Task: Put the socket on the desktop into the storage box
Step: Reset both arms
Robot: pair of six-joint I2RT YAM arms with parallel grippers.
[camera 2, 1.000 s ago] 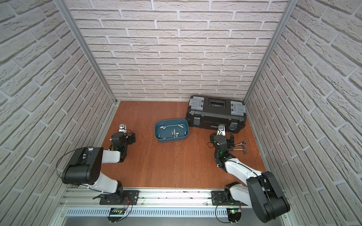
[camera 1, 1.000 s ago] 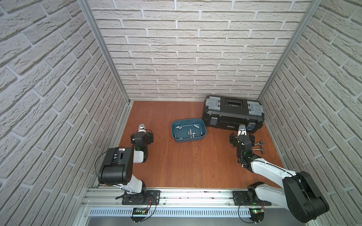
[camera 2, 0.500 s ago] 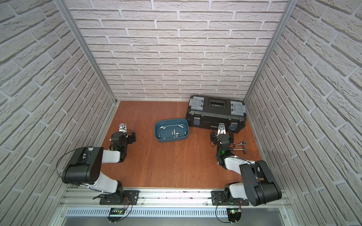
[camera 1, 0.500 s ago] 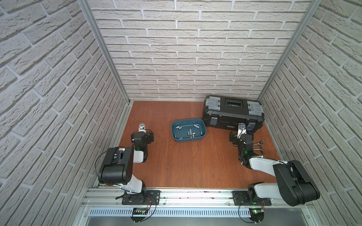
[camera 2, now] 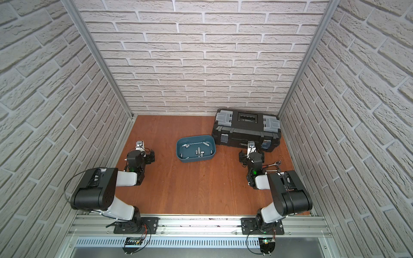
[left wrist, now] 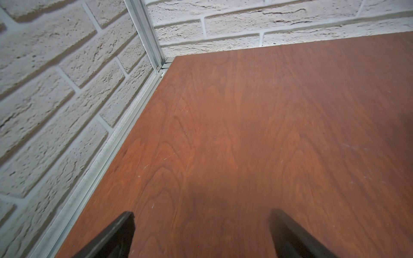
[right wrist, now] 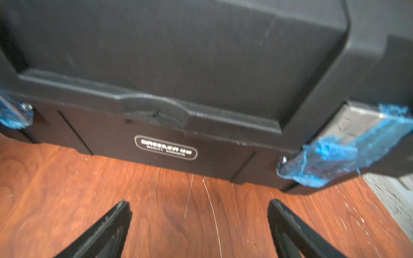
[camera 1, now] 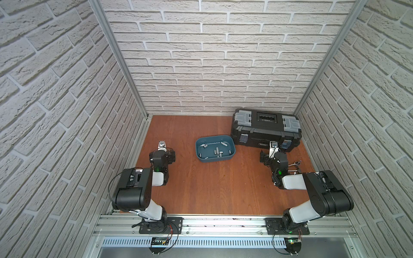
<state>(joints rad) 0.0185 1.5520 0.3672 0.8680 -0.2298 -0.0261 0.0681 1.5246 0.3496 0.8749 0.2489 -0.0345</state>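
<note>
Where the toolbox [right wrist: 201,67] meets the desktop [right wrist: 67,201], its label [right wrist: 165,147] is blurred.

the counter [camera 1: 212,185] is reddish-brown wood grain, smooth with a faint sheen and a few fine pale scratches, and the walls [camera 1: 223,67] around it are rough, matt whitish brick. the storage box [camera 1: 218,159] is smooth teal plastic holding shiny metal sockets [camera 1: 217,152]. the toolbox [right wrist: 201,55] is matt black plastic, lightly scuffed, its grey latches [right wrist: 357,134] wrapped in crinkled blue film.
</note>
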